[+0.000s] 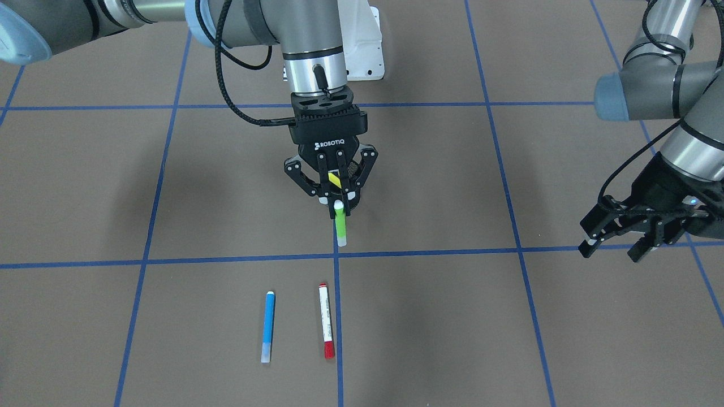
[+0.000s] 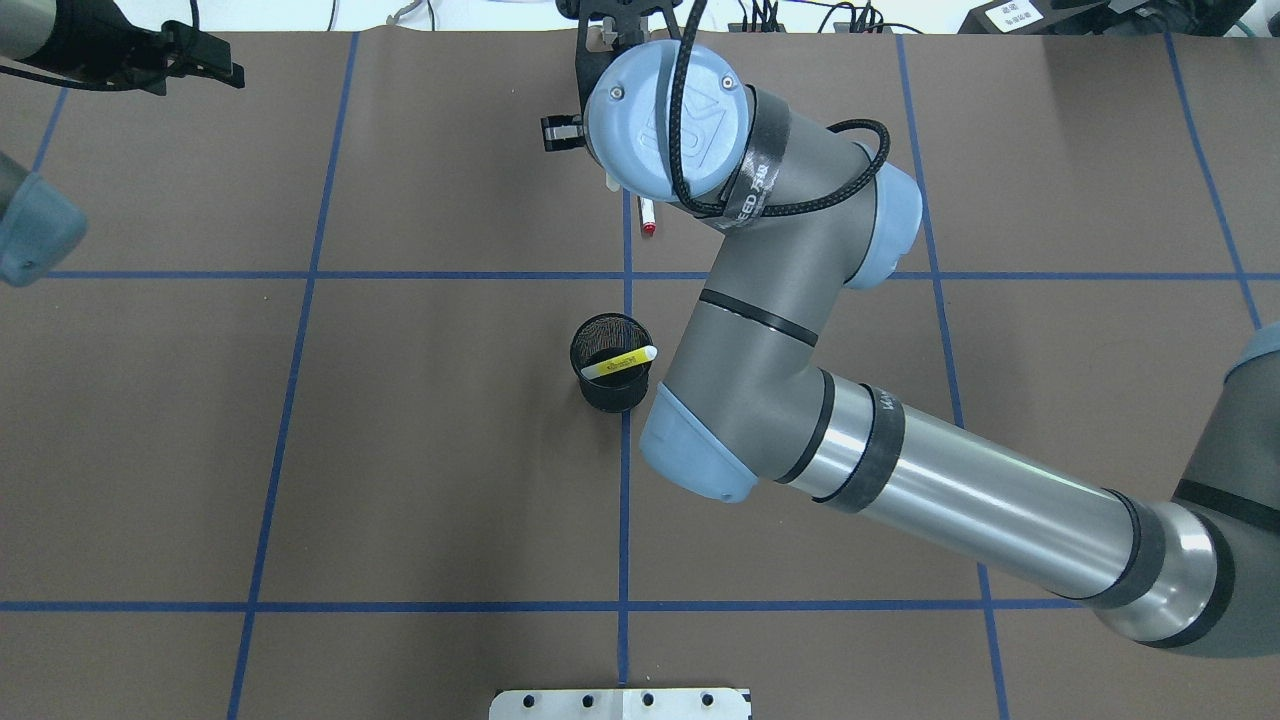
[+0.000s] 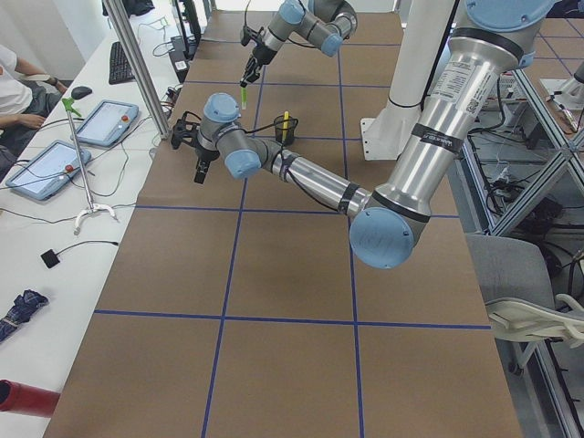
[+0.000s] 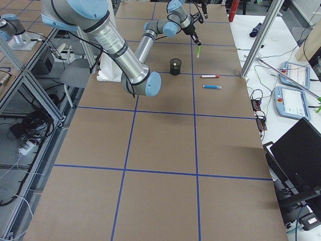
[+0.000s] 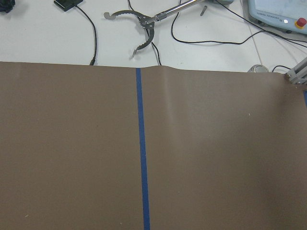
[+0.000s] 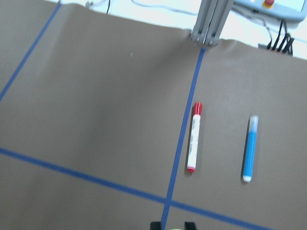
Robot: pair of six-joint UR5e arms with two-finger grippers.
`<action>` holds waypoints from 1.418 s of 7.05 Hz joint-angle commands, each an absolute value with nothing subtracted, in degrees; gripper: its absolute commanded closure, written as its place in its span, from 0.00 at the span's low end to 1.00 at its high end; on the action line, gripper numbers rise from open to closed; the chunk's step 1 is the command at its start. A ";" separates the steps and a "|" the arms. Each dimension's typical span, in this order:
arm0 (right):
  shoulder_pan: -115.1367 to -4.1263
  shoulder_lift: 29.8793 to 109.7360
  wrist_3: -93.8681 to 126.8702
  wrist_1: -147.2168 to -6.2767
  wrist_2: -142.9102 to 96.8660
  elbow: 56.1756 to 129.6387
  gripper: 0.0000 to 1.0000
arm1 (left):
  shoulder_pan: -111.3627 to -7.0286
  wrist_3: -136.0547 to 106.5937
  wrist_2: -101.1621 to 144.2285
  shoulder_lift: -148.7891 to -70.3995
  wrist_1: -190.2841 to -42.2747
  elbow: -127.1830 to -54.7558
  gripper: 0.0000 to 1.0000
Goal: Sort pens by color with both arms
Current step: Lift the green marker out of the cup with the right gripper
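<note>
Exterior front-facing: shows the right gripper [image 1: 338, 212] pinched tight on the upper end of the light green pen [image 1: 341, 229], with the pen hanging roughly upright below the jaws, just on the robot's side of a blue tape line [image 1: 226, 260]. The lower tip is well above the table [image 1: 85, 198]. Across that line, toward the operators' side, finds the blue pen [image 1: 268, 327] and the red-capped white pen [image 1: 326, 321] lying flat, side by side, near each other but apart, the red-capped one just beside the lengthwise tape. At the same view's right edge, shows the left gripper [image 1: 611, 250] spread open and empty, well apart from every pen. Overhead exterior: places the yellow pen [image 2: 620, 361] leaning inside the black mesh cup [image 2: 605, 400], its pale end at the rim, with the cup just beside the elbow of the right arm [image 2: 760, 360]. Right wrist-mounted: looks down on the red-capped and blue pens, roughly parallel, both on one side of the tape.
</note>
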State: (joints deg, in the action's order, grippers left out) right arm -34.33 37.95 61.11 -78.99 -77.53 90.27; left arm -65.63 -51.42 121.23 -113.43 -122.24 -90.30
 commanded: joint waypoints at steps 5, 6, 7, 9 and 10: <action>-33.93 32.28 65.39 -56.26 -59.97 65.35 1.00 | -62.59 -62.29 121.64 -112.94 -122.08 -96.49 0.00; -33.93 30.95 65.30 -53.03 -57.85 61.56 1.00 | -58.58 -66.32 121.29 -112.94 -122.17 -97.98 0.00; -33.75 30.85 65.22 -52.65 -56.79 59.61 1.00 | -55.14 -70.97 121.12 -113.20 -122.08 -99.13 0.00; -32.70 27.18 64.78 -52.30 -56.25 52.51 1.00 | -52.39 -76.36 121.38 -113.12 -122.08 -102.37 0.00; -32.00 26.98 63.30 -52.29 -56.77 51.17 1.00 | -51.16 -77.94 121.46 -113.03 -121.99 -103.70 0.00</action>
